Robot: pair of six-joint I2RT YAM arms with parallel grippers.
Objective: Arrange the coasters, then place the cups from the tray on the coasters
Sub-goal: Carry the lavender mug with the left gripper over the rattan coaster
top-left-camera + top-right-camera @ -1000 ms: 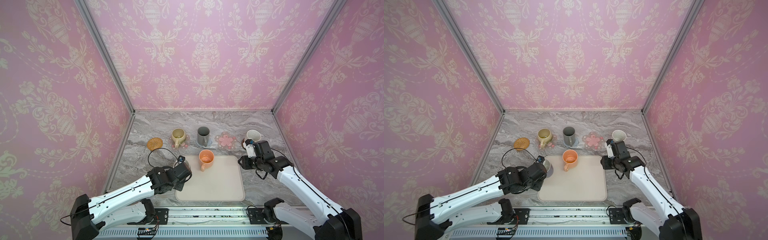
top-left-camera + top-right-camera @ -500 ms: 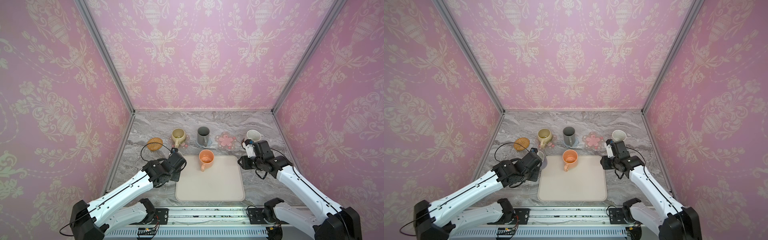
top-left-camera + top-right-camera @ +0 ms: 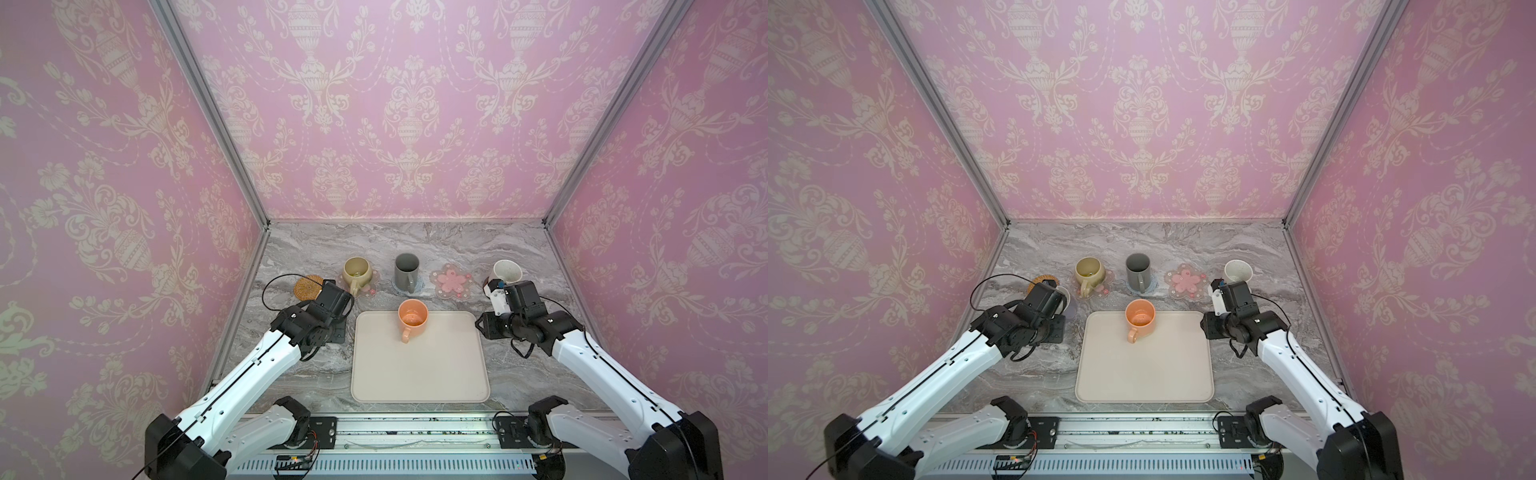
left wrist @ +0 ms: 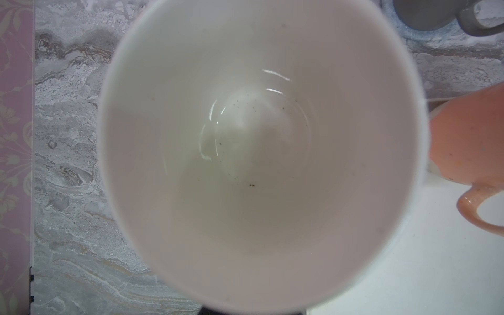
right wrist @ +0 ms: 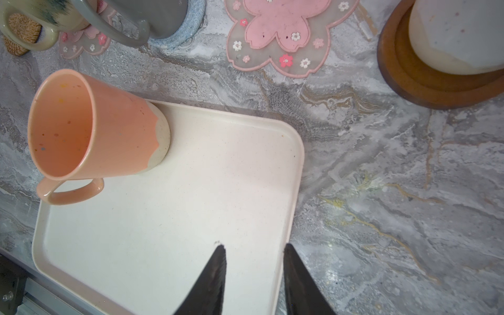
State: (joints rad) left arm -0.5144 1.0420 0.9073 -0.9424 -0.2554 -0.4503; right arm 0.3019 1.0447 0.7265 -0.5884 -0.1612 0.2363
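L gripper point(image 3: 1059, 301): clamped on the lavender mug point(image 4: 259, 152); fingers themselves hidden under the wrist cam, which looks straight down into the mug's white inside
lavender mug spot: off the tray point(image 3: 415, 365); over the desk point(image 3: 316, 249) just past the tray's far-left corner, near the rattan coaster point(image 3: 306, 286); can't tell if its base touches the desk
R gripper point(image 5: 253, 248): fingers apart, tray surface showing in the gap; hangs over the tray's right edge, close to its far-right corner
peach mug point(image 3: 412, 322): upright on the tray, abt mid of its far edge; handle twd the tray's near edge
coaster row: left to right across the desk, btwn the tray and the desk's far edge
rattan coaster: leftmost, nearest the desk's left edge
yellow mug point(image 3: 356, 270): sits on a clear flower coaster point(image 3: 371, 289), next along; handle twd the tray
grey mug point(image 3: 406, 270): on the knitted coaster point(image 5: 188, 35), mid row, just beyond the peach mug
2nd flower coaster point(image 3: 451, 281): flat on the desk, whole pink flower showing
speckled white mug point(image 3: 507, 272): on the wooden disc point(image 5: 409, 81); rightmost, twd the desk's right edge, just beyond the R arm's wrist
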